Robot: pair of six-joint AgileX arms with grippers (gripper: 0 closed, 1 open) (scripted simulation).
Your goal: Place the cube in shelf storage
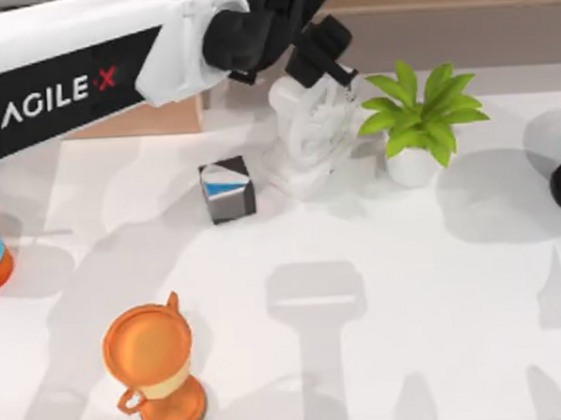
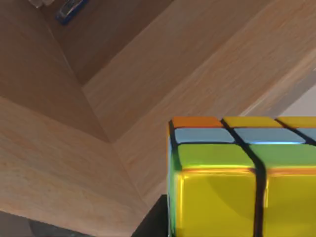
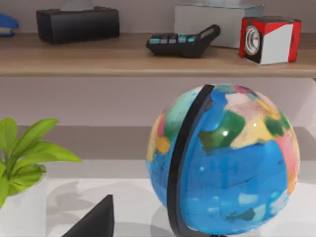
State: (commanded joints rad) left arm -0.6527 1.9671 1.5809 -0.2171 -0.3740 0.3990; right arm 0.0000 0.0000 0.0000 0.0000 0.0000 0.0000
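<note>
- Cube point(image 2: 237, 177), a small puzzle block of yellow, green, pale blue and orange squares split by black lines, sits close under the left wrist camera, a dark finger edge touching its lower side; how the left gripper's fingers stand I cannot tell.
- Light-brown wooden shelf storage point(image 2: 207, 64) lies just beyond the cube in that view, its boards meeting at a corner.
- Orange trophy cup point(image 1: 155, 372) stands at 7 o'clock on the white table point(image 1: 408, 307) in the top view.
- Black, white and blue cube point(image 1: 227, 188) rests left of centre, near a white sculpted figure point(image 1: 309, 133).
- Left arm, white with white AgileX lettering on a black band, reaches from 10 o'clock toward 12 o'clock, its dark wrist over the white figure at the shelf's edge.
- Green leafy plant in a white pot point(image 1: 417, 123) stands at 1 o'clock.
- Blue globe on a black stand point(image 3: 227, 158) sits at 3 o'clock, near the right wrist camera.
- Behind the globe, a shelf board carries a black calculator point(image 3: 182, 43) and a red-and-white cube point(image 3: 269, 38).
</note>
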